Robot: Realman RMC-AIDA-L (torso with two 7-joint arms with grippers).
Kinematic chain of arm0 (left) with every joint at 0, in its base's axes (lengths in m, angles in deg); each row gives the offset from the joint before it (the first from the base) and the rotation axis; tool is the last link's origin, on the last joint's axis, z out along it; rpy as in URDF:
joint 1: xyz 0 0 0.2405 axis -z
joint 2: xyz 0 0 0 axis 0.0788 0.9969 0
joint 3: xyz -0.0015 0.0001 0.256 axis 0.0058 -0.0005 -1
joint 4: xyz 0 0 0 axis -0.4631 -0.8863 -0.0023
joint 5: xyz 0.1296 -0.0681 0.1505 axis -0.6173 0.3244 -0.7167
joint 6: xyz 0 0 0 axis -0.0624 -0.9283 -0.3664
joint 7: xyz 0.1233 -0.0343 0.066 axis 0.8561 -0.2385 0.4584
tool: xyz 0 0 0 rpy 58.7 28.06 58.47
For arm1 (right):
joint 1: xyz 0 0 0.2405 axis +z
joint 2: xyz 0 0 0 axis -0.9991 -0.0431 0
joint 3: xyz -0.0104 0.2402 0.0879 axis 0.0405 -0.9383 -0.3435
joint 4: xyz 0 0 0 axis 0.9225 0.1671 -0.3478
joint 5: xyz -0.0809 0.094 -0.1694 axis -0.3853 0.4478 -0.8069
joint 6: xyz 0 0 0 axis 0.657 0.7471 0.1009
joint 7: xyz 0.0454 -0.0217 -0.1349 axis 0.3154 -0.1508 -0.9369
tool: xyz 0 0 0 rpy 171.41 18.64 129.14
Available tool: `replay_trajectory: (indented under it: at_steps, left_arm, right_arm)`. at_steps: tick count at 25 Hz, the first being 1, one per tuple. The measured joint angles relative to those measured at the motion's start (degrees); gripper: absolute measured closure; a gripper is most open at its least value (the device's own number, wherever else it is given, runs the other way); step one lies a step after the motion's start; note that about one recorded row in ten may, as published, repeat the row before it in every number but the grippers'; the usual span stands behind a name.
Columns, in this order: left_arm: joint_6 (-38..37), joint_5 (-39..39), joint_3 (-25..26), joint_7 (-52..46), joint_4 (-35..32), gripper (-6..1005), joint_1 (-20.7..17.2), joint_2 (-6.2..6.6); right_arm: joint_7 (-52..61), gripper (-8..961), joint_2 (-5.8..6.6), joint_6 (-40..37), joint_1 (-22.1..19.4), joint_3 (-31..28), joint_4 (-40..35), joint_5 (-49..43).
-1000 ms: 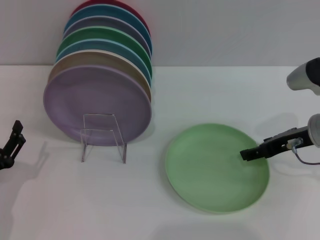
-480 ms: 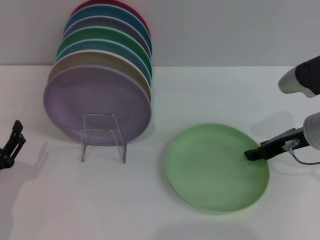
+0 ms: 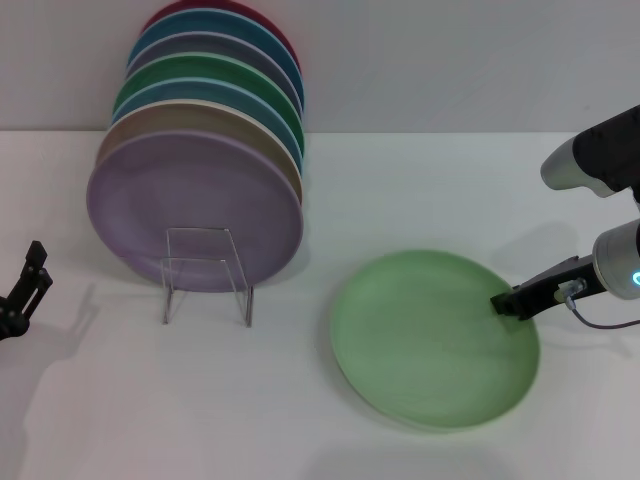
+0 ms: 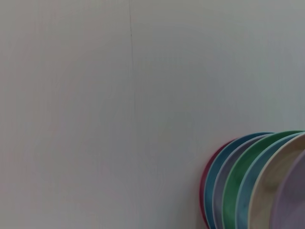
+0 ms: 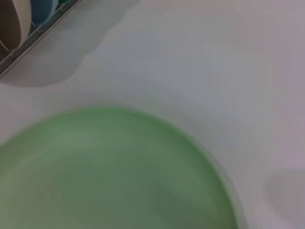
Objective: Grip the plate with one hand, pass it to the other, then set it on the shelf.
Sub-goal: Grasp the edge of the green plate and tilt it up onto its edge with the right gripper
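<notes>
Plate: pale green, flat on table, its near rim under right gripper tip. Finger spread: cannot tell. Left gripper idle, well apart. Risk: shallow rim bite, plate slipping or skidding when lifted.

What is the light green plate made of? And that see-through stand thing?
The plate looks like matte ceramic or melamine: smooth, dull, no shine; I can't tell which. The stand looks like thin metal wire, since the lavender plate shows through it and its edges glint.
</notes>
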Motion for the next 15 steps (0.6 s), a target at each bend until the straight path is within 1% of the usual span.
replay_trajectory:
  at_steps: [5, 15]
  left_arm:
    - [0.0, -0.15, 0.0, 0.0, 0.0, 161, 0.0, 0.0]
    - [0.0, -0.27, -0.16, 0.0, 0.0, 161, 0.0, 0.0]
  right_arm:
    - [0.11, 819, -0.02, -0.27, -0.09, 0.01, -0.12, 0.34]
    - [-0.41, 828, -0.2, 0.19, -1.82, 0.01, 2.95, 2.5]
